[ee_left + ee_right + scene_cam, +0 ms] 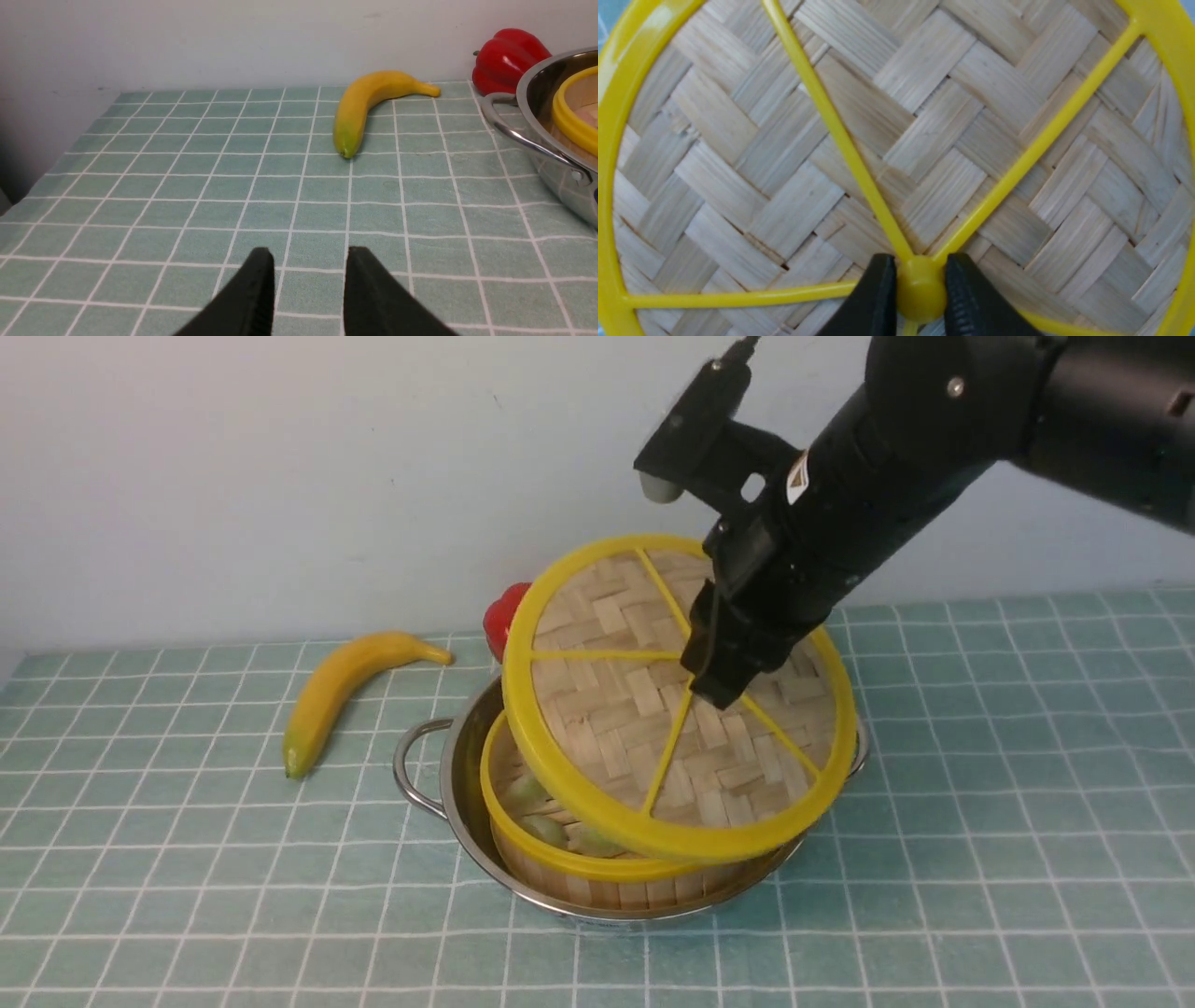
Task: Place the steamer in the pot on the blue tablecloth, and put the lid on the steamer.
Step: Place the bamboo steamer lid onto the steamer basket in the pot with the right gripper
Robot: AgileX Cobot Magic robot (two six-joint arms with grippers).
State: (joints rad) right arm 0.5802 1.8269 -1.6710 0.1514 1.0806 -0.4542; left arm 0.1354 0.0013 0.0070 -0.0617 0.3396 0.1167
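Right arm [934,439] was angled down from the upper right, wrist pitched toward the pot's centre. Right gripper [719,691] was pinching the lid [644,728] by its yellow centre knob [920,291], 1 finger on each side, as the right wrist view showed. Lid hung tilted over the steamer [560,863]: far-left edge high, near-right edge low by the steamer's rim; couldn't tell if they touched. On the left, the gap under the lid showed green dumplings. Steamer sat inside the pot [462,775], and the pot sat on the blue tablecloth [980,803]. Left gripper [310,280] was low over bare cloth, well left of the pot, jaws spread with nothing between them. Banana [336,695] lay left of the pot, red pepper [504,611] behind it.
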